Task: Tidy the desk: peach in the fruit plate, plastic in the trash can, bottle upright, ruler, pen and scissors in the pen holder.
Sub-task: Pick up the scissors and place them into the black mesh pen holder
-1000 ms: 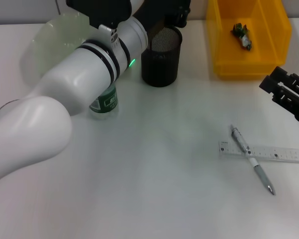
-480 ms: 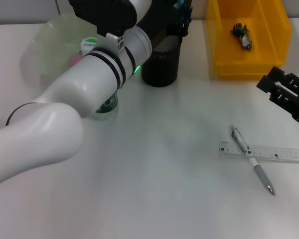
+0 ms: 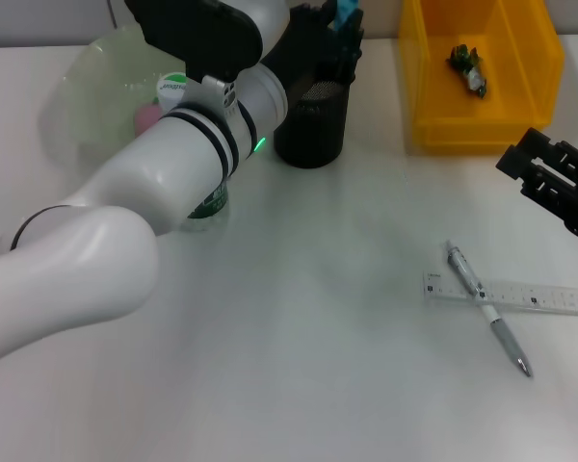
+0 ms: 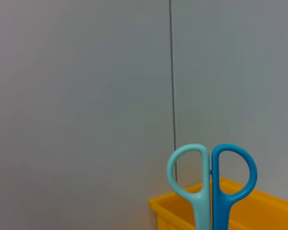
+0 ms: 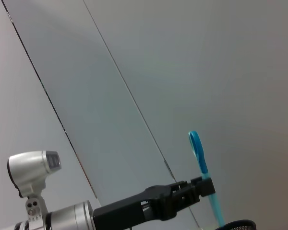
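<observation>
My left gripper [image 3: 329, 40] is shut on the scissors [image 3: 346, 12] and holds them blades down over the black mesh pen holder [image 3: 313, 120]. Their teal and blue handles show in the left wrist view [image 4: 211, 179] and in the right wrist view [image 5: 200, 165]. The bottle [image 3: 208, 200] stands upright behind my left arm. A pink peach [image 3: 146, 116] lies in the pale green plate [image 3: 96, 72]. The plastic wrapper [image 3: 467, 67] lies in the yellow bin [image 3: 433, 96]. The pen [image 3: 487, 310] lies across the clear ruler [image 3: 544, 298] at the right. My right gripper [image 3: 551, 183] hovers open above them.
My left arm [image 3: 125, 221] spans the left half of the table and hides part of the bottle and plate. The yellow bin stands close to the right of the pen holder, and also shows in the left wrist view [image 4: 269, 211].
My left arm has swung a little, uncovering the peach and the bottle top. The scissors' handles have come into sight above the pen holder. The right arm has barely moved.
</observation>
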Robot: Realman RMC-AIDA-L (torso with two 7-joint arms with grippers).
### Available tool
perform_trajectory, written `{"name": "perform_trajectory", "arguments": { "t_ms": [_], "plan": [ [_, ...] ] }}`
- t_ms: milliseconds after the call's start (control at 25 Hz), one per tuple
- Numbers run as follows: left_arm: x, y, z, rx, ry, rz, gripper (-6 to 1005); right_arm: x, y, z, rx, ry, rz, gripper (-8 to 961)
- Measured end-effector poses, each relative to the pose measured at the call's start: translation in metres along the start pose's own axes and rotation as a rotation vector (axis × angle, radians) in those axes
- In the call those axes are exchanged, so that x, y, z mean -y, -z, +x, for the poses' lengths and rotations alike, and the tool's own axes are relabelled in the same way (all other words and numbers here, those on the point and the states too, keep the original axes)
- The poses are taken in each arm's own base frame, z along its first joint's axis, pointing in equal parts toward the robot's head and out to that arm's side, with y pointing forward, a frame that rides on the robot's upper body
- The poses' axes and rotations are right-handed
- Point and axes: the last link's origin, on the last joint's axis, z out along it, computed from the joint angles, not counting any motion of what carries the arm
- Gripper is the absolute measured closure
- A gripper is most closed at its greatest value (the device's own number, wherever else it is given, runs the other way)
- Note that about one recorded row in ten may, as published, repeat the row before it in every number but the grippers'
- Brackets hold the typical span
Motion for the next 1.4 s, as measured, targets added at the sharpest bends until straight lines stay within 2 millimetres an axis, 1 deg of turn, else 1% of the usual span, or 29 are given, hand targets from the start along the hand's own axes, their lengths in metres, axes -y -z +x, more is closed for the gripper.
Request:
{"name": "perform_trajectory", "arguments": {
  "t_ms": [200, 520, 1040, 1240, 1400],
  "plan": [
    [0.002, 0.002, -0.008, 0.017, -0.008, 0.009, 762, 0.000, -0.001, -0.001, -0.001, 0.002, -0.004, 303],
    [0.003, 0.001, -0.012, 0.022, -0.030, 0.012, 760, 0.000, -0.005, -0.002, 0.000, 0.005, -0.013, 303],
    [0.002, -0.001, -0.013, 0.031, -0.041, 0.004, 756, 0.000, -0.006, -0.003, 0.003, 0.007, -0.015, 302],
    [0.004, -0.001, -0.014, 0.037, -0.034, 0.010, 598, 0.000, -0.006, -0.003, 0.004, 0.008, -0.016, 302],
    [0.002, 0.001, -0.010, 0.022, -0.025, 0.006, 555, 0.000, -0.006, -0.004, 0.006, 0.008, -0.014, 302]
  ]
}}
